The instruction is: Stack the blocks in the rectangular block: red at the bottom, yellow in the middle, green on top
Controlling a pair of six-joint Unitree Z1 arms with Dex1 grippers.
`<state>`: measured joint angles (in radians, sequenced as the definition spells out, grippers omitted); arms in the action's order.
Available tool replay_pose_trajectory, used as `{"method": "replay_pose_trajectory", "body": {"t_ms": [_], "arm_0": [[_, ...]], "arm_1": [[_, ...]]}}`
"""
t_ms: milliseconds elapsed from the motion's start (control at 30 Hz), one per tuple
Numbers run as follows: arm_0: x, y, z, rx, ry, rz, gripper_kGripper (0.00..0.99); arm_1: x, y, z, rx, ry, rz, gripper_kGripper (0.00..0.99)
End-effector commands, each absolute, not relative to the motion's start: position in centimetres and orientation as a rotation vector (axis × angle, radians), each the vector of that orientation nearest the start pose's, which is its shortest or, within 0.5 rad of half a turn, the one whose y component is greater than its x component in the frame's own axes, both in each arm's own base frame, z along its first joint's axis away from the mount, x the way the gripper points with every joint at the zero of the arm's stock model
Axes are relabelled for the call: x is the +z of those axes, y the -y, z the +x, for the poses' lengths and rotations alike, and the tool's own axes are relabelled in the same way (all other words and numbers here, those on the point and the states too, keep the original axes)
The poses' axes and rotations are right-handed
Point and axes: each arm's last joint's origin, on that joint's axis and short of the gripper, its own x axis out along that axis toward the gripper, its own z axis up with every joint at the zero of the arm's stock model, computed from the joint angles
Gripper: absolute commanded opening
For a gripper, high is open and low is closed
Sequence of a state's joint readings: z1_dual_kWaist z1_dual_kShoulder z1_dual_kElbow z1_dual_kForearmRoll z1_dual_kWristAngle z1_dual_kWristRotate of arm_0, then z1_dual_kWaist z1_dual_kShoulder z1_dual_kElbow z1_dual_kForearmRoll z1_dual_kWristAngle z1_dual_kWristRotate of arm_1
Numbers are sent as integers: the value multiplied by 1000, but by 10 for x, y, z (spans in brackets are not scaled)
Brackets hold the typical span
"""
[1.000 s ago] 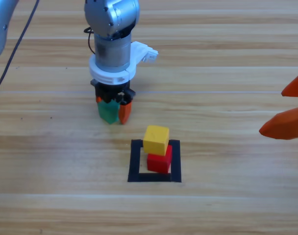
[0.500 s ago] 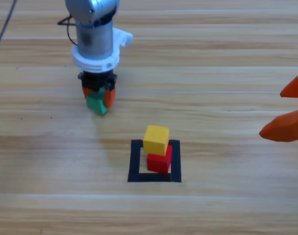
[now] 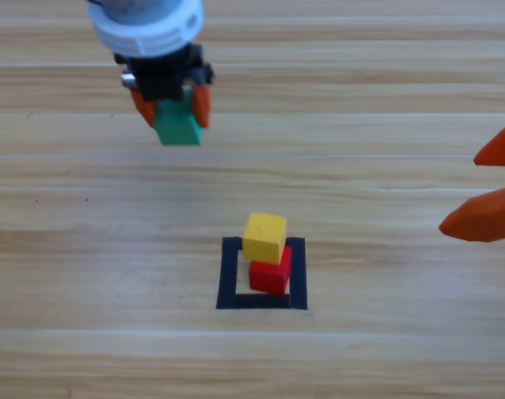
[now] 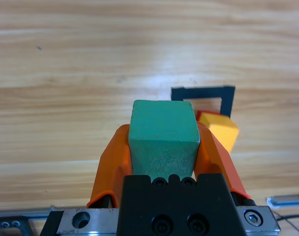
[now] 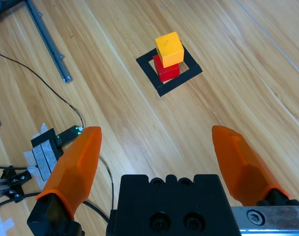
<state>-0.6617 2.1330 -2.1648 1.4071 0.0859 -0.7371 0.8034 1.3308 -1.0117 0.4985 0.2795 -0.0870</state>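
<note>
Left gripper [image 3: 170,109] clamps green [image 4: 163,138]; both wrist views show cables [image 5: 51,88].

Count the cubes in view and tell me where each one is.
3. The red cube sits inside the black tape rectangle; the yellow cube rests on it, slightly askew; the green cube is clamped in the left gripper, off the table. None appear hidden.
</note>
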Motion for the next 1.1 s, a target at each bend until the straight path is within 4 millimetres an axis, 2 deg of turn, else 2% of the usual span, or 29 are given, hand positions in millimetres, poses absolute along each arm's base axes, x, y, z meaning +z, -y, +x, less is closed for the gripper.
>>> {"method": "replay_pose_trajectory", "body": {"t_ms": [33, 300, 467, 867, 1100], "arm_0": [[329, 306, 299, -44, -1425, -16, 0], [319, 318, 292, -98, -1474, 14, 0], [299, 322, 293, -94, -1537, 50, 0], [286, 324, 294, -82, -1557, 91, 0], [277, 336, 295, -90, -1561, 102, 0]], "arm_1": [[325, -174, 154, 1055, -851, -296, 986], [325, -174, 154, 1055, -852, -298, 986], [325, -174, 155, 1054, -852, -297, 986], [324, -174, 154, 1058, -852, -300, 986], [324, -174, 154, 1057, -853, -301, 986]]}}
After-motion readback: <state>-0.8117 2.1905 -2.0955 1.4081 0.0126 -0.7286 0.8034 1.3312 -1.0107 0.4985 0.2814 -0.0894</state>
